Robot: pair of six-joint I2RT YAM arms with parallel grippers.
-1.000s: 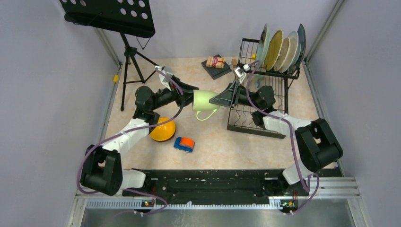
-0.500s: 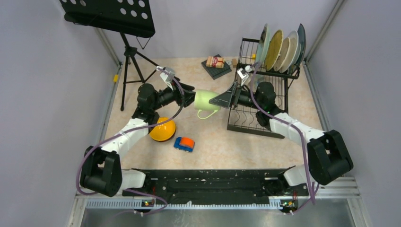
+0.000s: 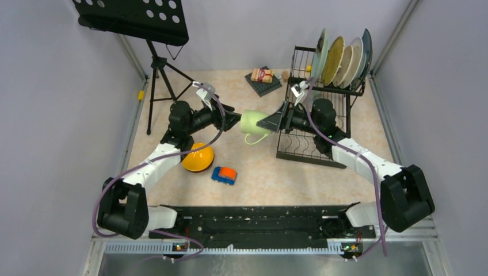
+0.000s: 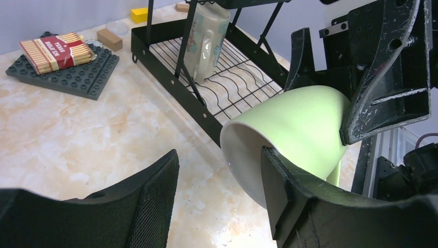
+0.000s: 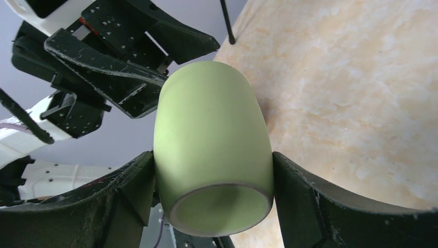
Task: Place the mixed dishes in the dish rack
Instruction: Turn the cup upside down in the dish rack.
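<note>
While the cup changes hands, the toy car (image 3: 224, 175) and the orange-yellow bowl (image 3: 198, 158) sit on the table (image 3: 259, 178) closest to the arm bases, and the bowl sits with its hollow facing up. A bit farther back, the pale green mug (image 3: 253, 122) hangs in the air on its side between the two arms, with its handle pointing down. The right gripper (image 3: 269, 122) pinches it around its round body, one finger on each side. The left gripper (image 3: 235, 120) has its jaws spread wide just beside the mug's open mouth and is not touching it. The mug looks hard, smooth and a little slippery, and it would likely break if it fell, so a firm hold across the fat middle seems best. Behind them stands the dish rack (image 3: 311, 152), with a beige mug (image 4: 206, 41) on its bottom wires and at least five plates (image 3: 339, 57) standing on edge up top. A second ago the left jaws were around the mug. Now they have opened, and the right arm has shifted slightly to its own side.
</note>
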